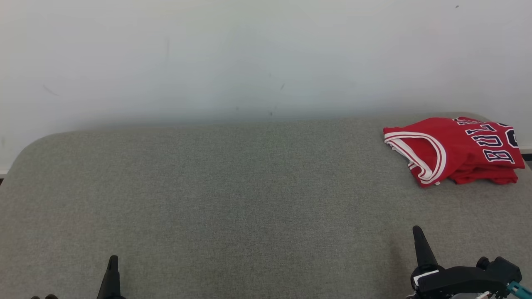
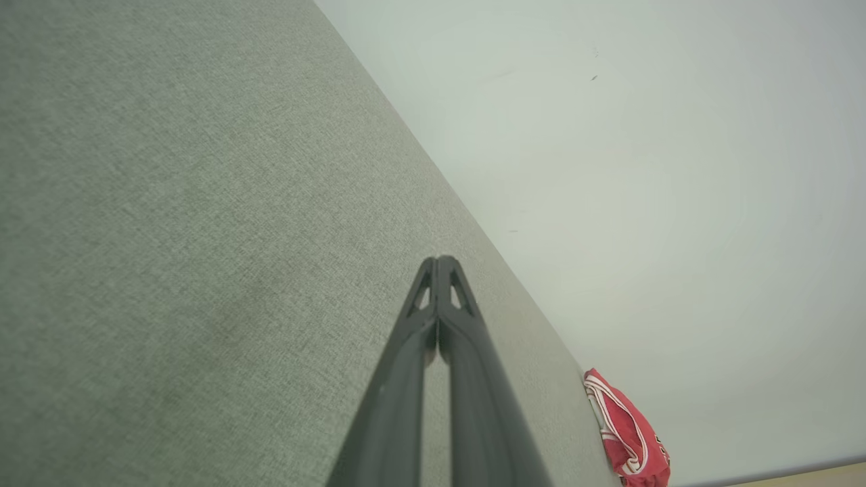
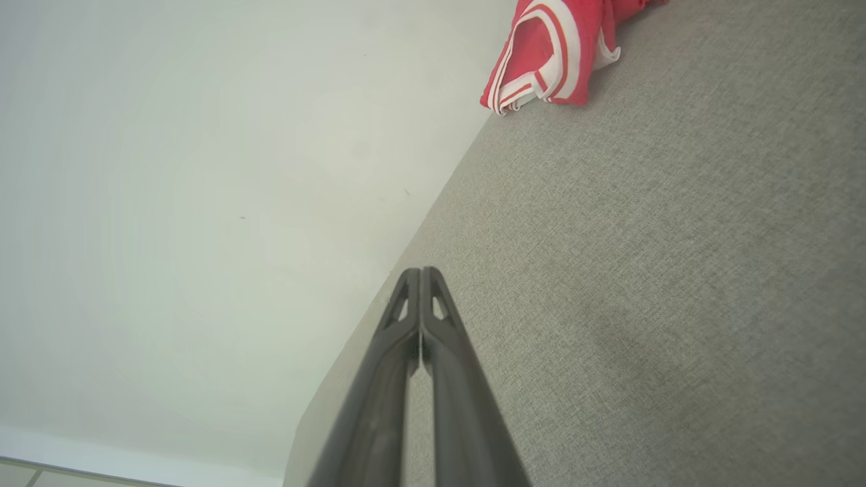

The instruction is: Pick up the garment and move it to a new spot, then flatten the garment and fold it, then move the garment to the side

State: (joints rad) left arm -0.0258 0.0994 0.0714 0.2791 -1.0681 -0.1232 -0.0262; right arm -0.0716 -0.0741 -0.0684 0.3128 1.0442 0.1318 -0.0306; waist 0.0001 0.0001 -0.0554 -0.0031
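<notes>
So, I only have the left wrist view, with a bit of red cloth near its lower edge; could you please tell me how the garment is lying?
Observer: The jersey lies folded in a compact bundle at the far right of the grey table, with its dark lettering facing up.
Operator: Thank you. Is the right hand anywhere near it?
Observer: No. The right hand sits low at the near edge of the table, well apart from the jersey, shut with nothing in it.
</notes>
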